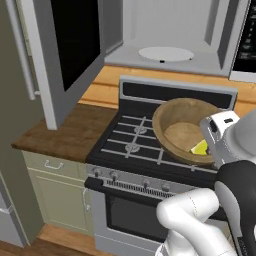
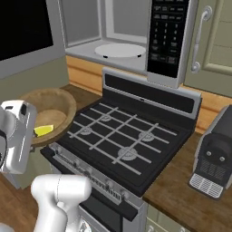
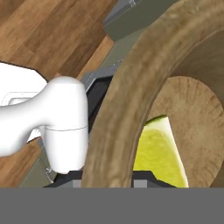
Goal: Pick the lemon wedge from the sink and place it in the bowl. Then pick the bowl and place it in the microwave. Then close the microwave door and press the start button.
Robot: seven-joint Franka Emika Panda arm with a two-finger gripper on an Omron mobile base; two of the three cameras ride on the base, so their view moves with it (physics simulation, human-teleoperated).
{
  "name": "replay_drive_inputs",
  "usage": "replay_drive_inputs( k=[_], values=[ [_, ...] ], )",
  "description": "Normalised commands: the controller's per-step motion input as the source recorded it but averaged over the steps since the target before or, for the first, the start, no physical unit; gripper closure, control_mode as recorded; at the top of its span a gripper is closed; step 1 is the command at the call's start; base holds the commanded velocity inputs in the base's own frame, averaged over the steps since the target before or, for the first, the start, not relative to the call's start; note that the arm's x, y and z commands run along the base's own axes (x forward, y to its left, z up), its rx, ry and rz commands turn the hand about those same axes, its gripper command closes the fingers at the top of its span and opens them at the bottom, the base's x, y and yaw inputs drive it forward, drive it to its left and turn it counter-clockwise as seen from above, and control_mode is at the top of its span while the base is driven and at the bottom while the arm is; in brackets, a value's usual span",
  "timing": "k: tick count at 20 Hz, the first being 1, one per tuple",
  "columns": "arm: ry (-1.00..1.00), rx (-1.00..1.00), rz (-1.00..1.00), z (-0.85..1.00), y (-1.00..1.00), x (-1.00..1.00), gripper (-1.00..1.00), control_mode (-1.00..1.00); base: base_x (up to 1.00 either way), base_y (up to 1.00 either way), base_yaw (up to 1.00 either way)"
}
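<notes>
My gripper [image 1: 214, 150] is shut on the near rim of the light-brown wooden bowl [image 1: 165, 112], holding it tilted just above the right side of the stove. The yellow lemon wedge [image 1: 200, 148] lies inside the bowl, low against the wall by my fingers. In the hand view the bowl's rim [image 3: 127, 109] runs between my fingertips, with the lemon wedge [image 3: 157, 153] just beyond it. From the right, the bowl [image 2: 50, 94] and lemon wedge [image 2: 44, 130] sit beside my gripper [image 2: 32, 136]. The microwave [image 1: 165, 30] stands open above, turntable [image 1: 166, 53] bare, and its door [image 1: 75, 40] is swung out to the left.
The black stove [image 1: 135, 140] with grey grates lies under the bowl. A wooden counter [image 1: 65, 132] is left of it. The microwave's keypad panel [image 2: 165, 31] is on its right side. A dark appliance [image 2: 217, 154] stands on the counter to the right of the stove.
</notes>
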Motion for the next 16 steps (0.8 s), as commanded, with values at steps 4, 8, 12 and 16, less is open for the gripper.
replay_drive_inputs(
  k=[4, 8, 12, 16],
  values=[
    [0.0, 0.0, 0.0, 0.0, 0.0, 0.0, 1.0, 1.0, 0.61, -0.01, 0.11],
    [0.0, 0.0, 0.0, 0.0, 0.0, 0.0, 1.0, 1.0, 0.34, -0.11, 0.18],
    [-0.1, 0.03, 0.01, 0.56, -0.06, -0.04, 1.0, -1.0, -0.11, -0.08, 0.01],
    [-0.09, 0.0, -0.1, 0.63, 0.02, 0.07, 1.0, -1.0, 0.0, 0.0, 0.0]
  ],
)
